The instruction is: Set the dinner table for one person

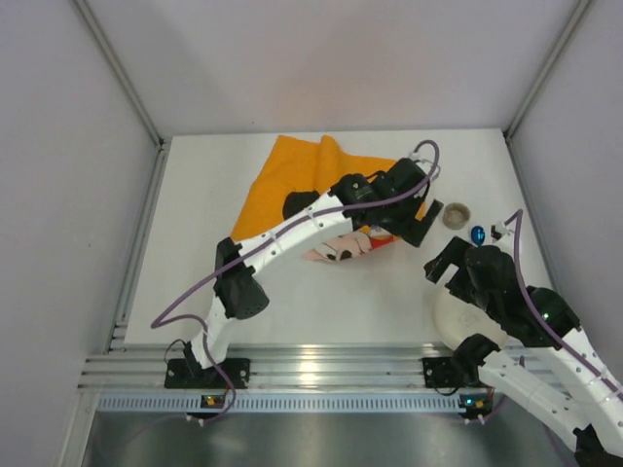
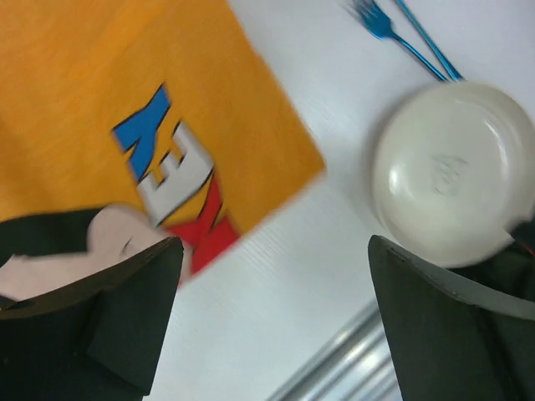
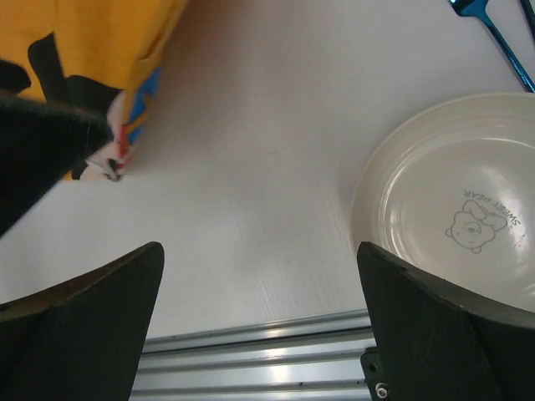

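The white dinner table (image 1: 195,253) carries an orange Mickey Mouse cloth (image 1: 292,175), rumpled and partly folded at the back centre. My left gripper (image 1: 414,232) hovers over the cloth's right corner (image 2: 125,100). Its jaws stand wide open with nothing between them, the cloth and bare table (image 2: 276,276) below my left gripper (image 2: 276,322). A cream plate (image 3: 451,209) with a bear print lies at the near right, partly under my right arm (image 1: 516,302). My right gripper (image 1: 440,267) is open and empty above the table left of the plate (image 2: 456,171); in its own view my right gripper (image 3: 259,326) hangs over bare table.
A small brown cup (image 1: 457,215) and a blue spoon (image 1: 477,235) lie at the right. Blue cutlery (image 2: 384,29) sits beyond the plate, its tip (image 3: 485,21) at the frame's top. Metal rails (image 3: 251,359) run along the near edge. Grey walls enclose the table.
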You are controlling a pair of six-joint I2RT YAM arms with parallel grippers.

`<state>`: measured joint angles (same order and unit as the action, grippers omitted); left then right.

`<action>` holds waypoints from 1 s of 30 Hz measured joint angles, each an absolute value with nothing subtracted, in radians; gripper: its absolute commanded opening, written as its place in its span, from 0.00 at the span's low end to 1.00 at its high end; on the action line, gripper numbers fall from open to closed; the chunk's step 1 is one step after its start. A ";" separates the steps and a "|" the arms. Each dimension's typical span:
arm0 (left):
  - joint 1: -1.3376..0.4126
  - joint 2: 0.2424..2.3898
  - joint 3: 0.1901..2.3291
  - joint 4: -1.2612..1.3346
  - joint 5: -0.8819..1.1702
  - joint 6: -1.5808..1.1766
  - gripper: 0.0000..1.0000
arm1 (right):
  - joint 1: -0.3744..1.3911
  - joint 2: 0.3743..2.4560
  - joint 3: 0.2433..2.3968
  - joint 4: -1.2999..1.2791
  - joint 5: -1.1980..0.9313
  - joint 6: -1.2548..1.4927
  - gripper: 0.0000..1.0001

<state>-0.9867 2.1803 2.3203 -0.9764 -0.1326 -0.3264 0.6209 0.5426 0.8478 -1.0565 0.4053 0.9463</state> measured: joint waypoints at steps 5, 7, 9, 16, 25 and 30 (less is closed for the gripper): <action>-1.023 2.047 2.225 -0.991 -0.118 -0.350 0.99 | 0.621 0.579 0.853 -1.067 0.406 0.952 1.00; -0.970 2.040 2.200 -0.997 -0.177 -0.368 0.99 | 0.621 0.584 0.853 -1.068 0.400 0.956 1.00; -0.913 2.035 2.148 -0.996 -0.223 -0.385 0.99 | 0.621 0.583 0.853 -1.069 0.393 0.963 1.00; -0.681 1.958 1.714 -0.948 -0.252 -0.413 0.99 | 0.621 0.551 0.850 -1.081 0.355 0.976 1.00; -0.584 1.945 1.432 -0.775 -0.114 -0.439 0.98 | 0.621 0.556 0.924 -1.164 0.564 0.971 1.00; -0.576 1.895 1.274 -0.678 -0.065 -0.462 0.98 | 0.621 0.643 1.085 -1.169 0.727 0.922 1.00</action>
